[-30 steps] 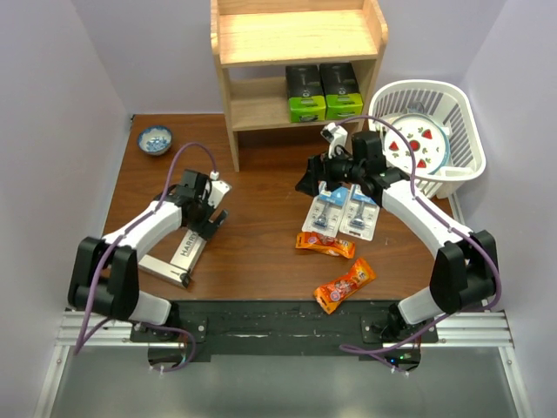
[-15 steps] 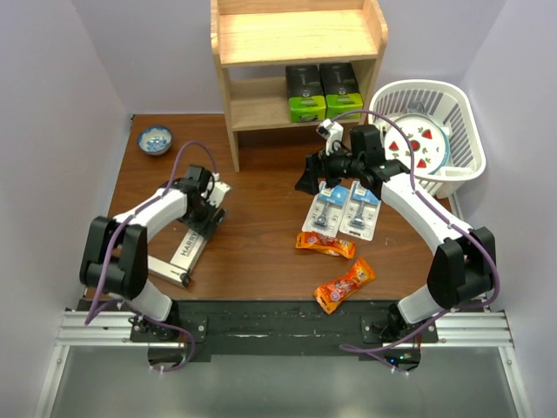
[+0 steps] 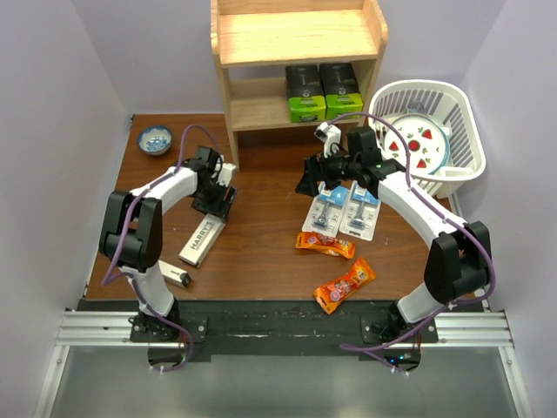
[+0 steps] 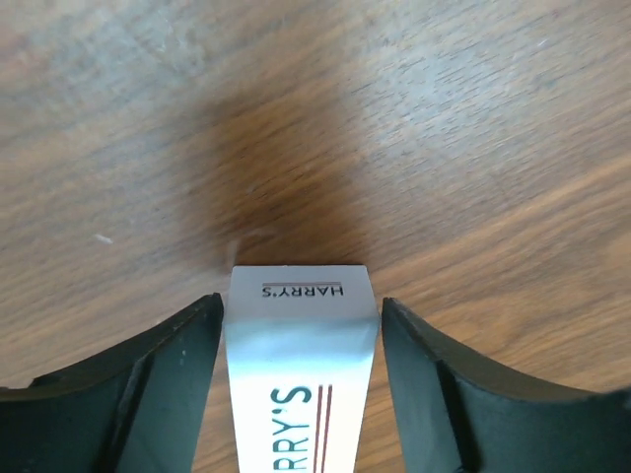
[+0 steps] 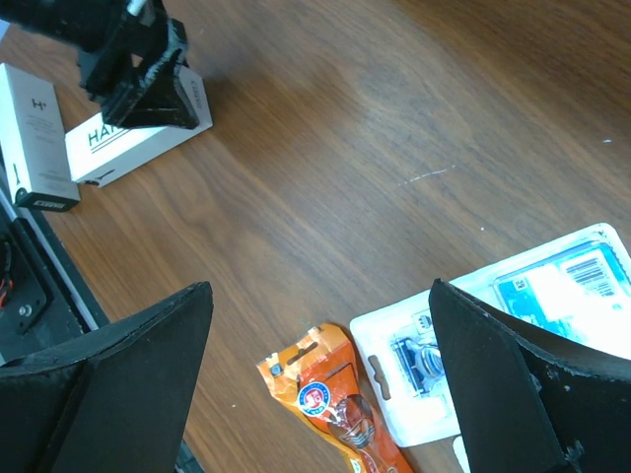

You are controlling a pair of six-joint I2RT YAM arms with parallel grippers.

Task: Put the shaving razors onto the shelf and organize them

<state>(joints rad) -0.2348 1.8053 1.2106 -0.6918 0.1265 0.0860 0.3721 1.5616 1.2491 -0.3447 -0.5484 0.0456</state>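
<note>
The shelf [image 3: 296, 39] is standing at the far edge of the table. Its top board is lying bare, and its lower board is already holding the two black boxes [image 3: 324, 91], side by side at the right end. So two packs are looking placed and more are waiting on the table.

The white basket [image 3: 466, 131] is sitting just right of the shelf and plays no part in the task.

The long box [image 3: 202, 241] is lying in front of the shelf's left post, well short of the boards. The left gripper [image 3: 217, 207] is straddling its end nearest the shelf, with a finger just clear of each long side. By my reading, this pack is the one being handled.

The two blister cards [image 3: 341, 212] are lying together in front of the shelf's right half. The right gripper [image 3: 311, 180] is hovering between them and the shelf with its fingers wide apart, holding nothing.

A second long white box [image 3: 177, 277] is resting farther from the shelf than the first. Two orange snack packets [image 3: 344, 286] are lying on the near side of the cards, and a blue bowl [image 3: 155, 139] is sitting left of the shelf.
</note>
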